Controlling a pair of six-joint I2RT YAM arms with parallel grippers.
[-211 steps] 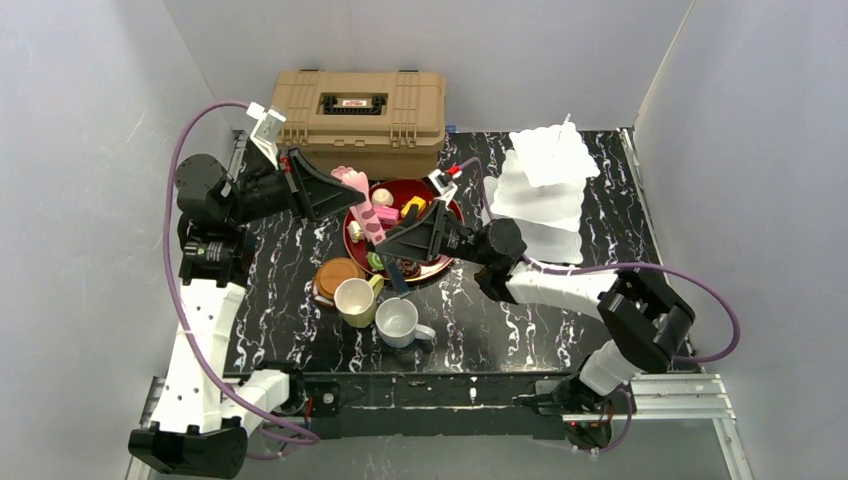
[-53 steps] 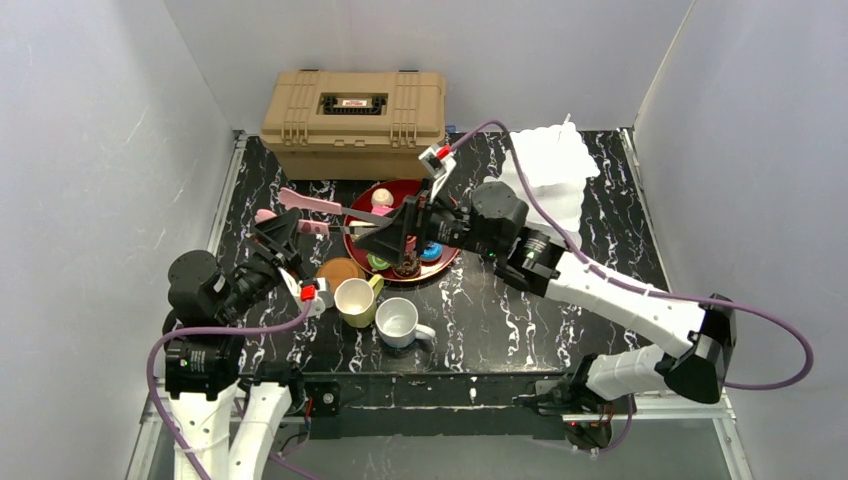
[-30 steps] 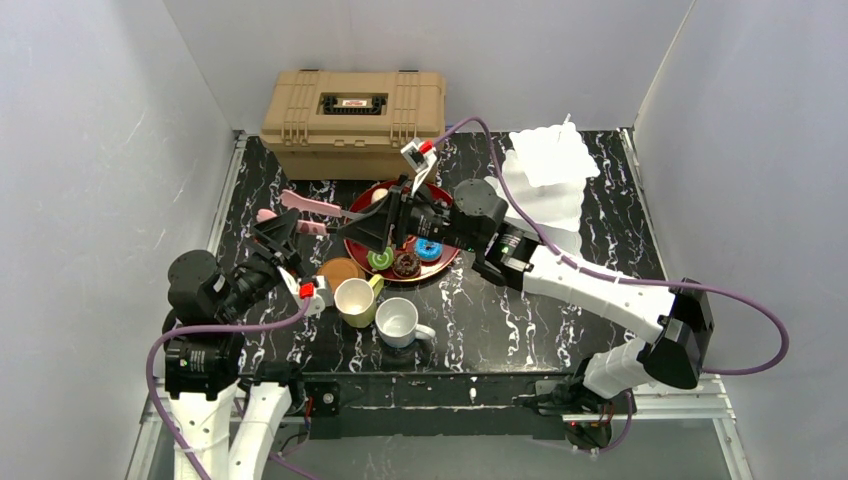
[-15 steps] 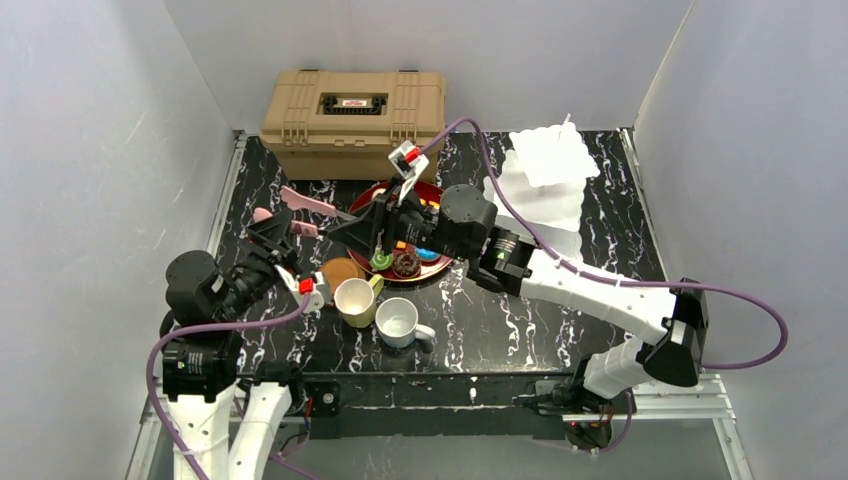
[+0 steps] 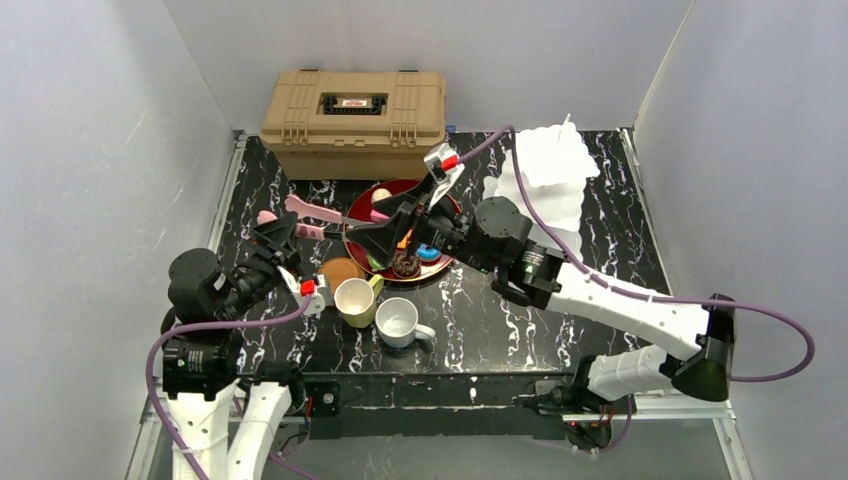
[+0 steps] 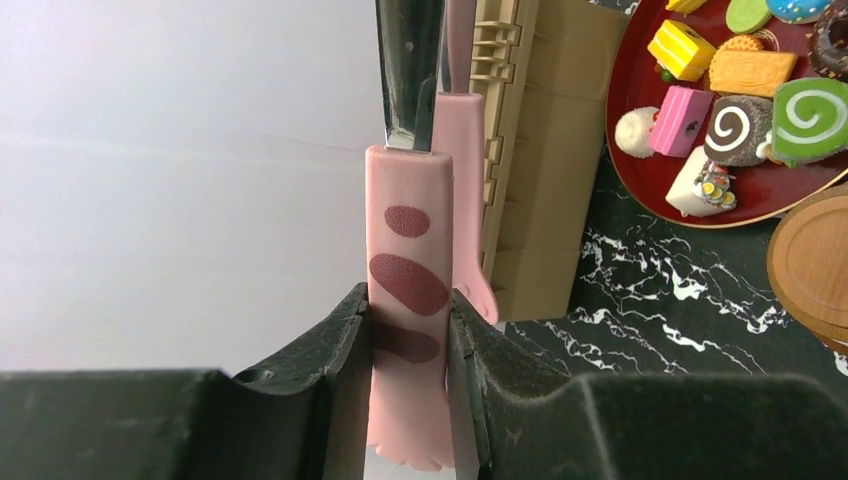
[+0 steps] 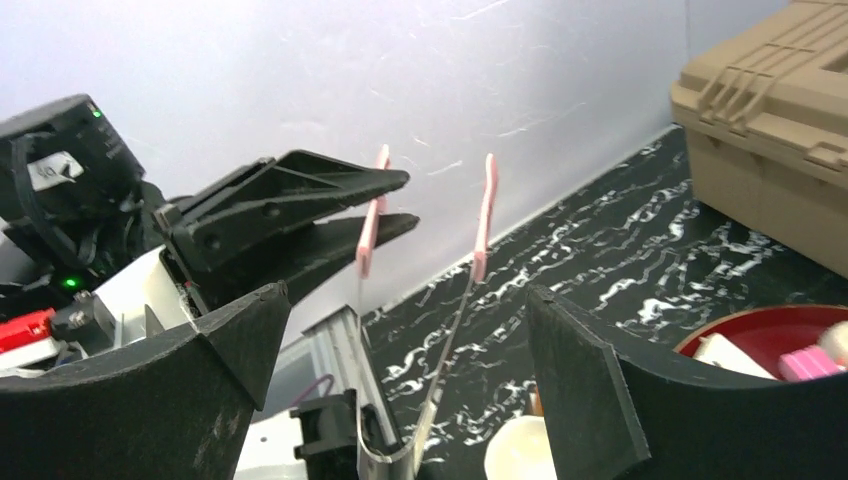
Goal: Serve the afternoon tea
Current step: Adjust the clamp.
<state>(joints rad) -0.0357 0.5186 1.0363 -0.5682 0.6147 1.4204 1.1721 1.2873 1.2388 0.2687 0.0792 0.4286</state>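
Red plate (image 6: pixel 745 205) rim just beside brown coaster (image 6: pixel 815 260)

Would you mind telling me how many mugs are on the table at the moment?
2. The pale yellow mug stands next to the brown coaster; the white mug sits to its right, closer to the arms' bases. No other mug shows.

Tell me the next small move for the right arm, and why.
Probably close the right gripper on the metal bend of the tongs: the bend sits between its open fingers, and the left gripper clamps one pink tip, so a handover looks ready.
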